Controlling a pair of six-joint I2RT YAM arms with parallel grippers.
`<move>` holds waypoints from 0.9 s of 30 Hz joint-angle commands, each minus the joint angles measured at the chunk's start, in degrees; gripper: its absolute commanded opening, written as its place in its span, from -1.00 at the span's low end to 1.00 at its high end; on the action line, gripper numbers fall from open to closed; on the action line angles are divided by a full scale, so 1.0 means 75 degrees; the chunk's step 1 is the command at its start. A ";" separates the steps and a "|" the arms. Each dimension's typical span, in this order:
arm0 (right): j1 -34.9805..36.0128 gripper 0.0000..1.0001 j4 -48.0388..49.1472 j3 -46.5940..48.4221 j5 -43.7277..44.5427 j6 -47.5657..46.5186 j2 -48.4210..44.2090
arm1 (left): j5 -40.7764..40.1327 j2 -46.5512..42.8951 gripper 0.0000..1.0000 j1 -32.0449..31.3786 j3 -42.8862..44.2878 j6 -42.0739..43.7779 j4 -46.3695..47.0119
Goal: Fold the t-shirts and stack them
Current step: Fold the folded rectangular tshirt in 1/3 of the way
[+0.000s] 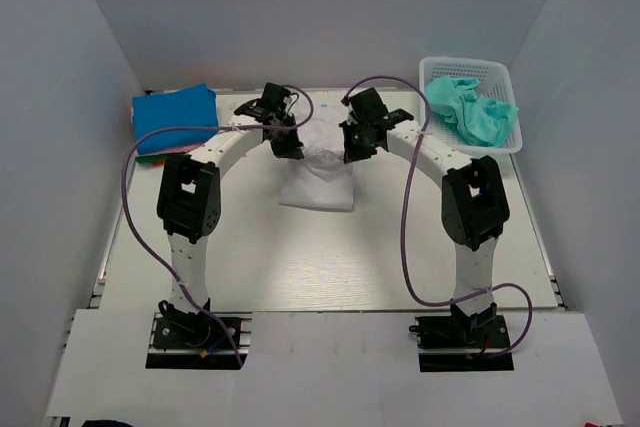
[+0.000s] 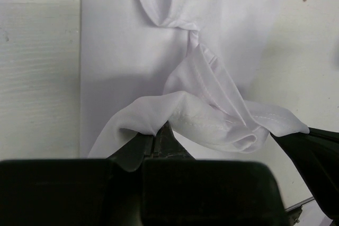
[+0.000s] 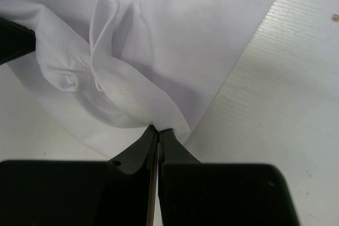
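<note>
The left gripper [image 1: 288, 143] and right gripper [image 1: 352, 147] are pinching the white t-shirt [image 1: 318, 187] across its middle, fingers pressed onto the cloth.

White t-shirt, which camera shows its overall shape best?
The top view: the white t-shirt shows nearly whole on the table, its middle pinched by the left gripper and right gripper. Each wrist view shows only a bunched fold caught in shut jaws, with flat cloth beyond.

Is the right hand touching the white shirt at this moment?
Touching. The right wrist view shows it: the right hand is shut on a fold of the white shirt, and the cloth comes out from between its closed fingertips.
</note>
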 commanded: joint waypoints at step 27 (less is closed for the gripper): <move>-0.0437 0.80 -0.0001 -0.1575 -0.1692 0.0304 -0.1075 | 0.0497 -0.1508 0.99 0.0504 -0.1959 0.0818 -0.0204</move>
